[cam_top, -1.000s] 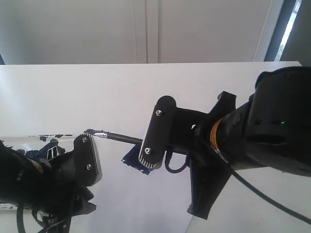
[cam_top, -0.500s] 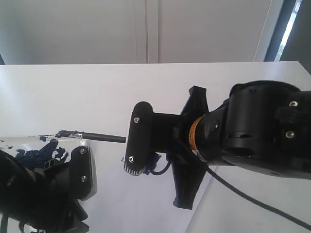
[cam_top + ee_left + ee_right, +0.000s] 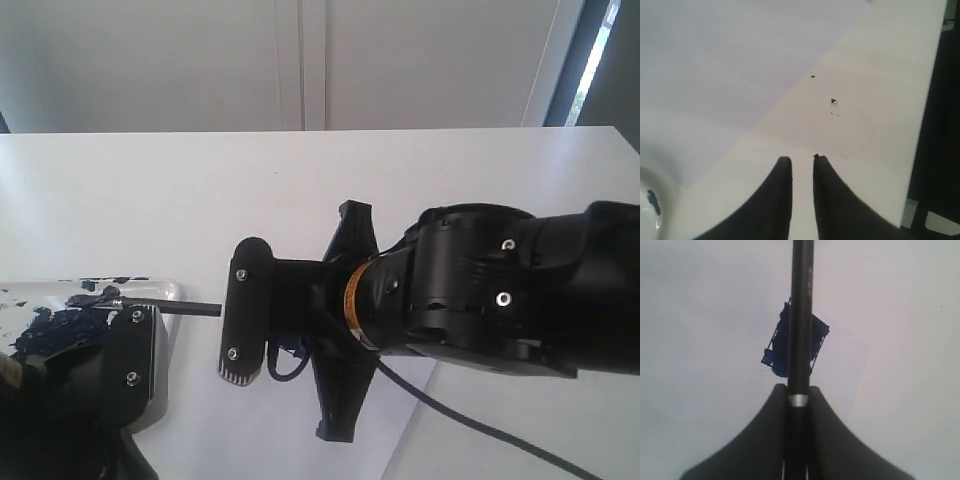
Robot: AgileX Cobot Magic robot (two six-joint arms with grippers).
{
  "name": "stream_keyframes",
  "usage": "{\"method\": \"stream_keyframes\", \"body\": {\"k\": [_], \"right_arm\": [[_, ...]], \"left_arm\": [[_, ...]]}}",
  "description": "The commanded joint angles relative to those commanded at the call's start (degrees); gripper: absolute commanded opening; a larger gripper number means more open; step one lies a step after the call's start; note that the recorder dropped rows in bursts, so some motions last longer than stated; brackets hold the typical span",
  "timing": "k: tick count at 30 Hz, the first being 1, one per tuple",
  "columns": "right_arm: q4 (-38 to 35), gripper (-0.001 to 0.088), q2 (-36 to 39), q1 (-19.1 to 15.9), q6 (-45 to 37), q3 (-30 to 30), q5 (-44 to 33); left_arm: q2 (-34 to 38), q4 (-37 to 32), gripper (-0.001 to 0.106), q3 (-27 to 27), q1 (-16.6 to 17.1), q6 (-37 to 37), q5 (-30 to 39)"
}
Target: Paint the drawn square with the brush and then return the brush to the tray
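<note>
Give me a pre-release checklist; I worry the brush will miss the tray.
1. Brush clamped in right claw: ok.
2. Drawn square filled with blue: ok.
3. Brush tip over the tray, by the exterior view: ok.
4. Tip touching the tray: cannot tell.
5. Left claw empty: ok.

A bare, lab-like room: plain white table point(image 3: 200, 180), blank pale wall panels point(image 3: 150, 60), a window strip point(image 3: 600, 45).

White table point(image 3: 150, 180) before pale wall panels point(image 3: 200, 60); bright window point(image 3: 598, 50) at right.
</note>
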State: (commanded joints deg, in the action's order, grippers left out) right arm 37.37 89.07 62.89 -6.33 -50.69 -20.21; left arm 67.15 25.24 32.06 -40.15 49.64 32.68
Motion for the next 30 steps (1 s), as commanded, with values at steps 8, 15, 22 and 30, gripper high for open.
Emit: {"method": "stream_keyframes", "body": {"k": [8,15,22,30], "right_arm": [[0.0,0.0000,3.8,0.0,-2.6,0.0,1.4],[0.2,0.0000,6.4,0.0,-4.2,-0.1,3.1],[4.5,0.0000,6.5,-0.1,-1.9,-0.9,4.4],[5.2,0.0000,10.5,-0.1,1.0,-6.1,-2.4]], "left_arm": [[0.0,0.0,0.021,0.0,0.0,0.0,0.0],[0.0,0.0,0.021,0.0,0.0,0.0,-0.1],[0.0,0.0,0.021,0.0,0.0,0.0,-0.1],[0.0,0.0,0.021,0.0,0.0,0.0,0.4]]}}
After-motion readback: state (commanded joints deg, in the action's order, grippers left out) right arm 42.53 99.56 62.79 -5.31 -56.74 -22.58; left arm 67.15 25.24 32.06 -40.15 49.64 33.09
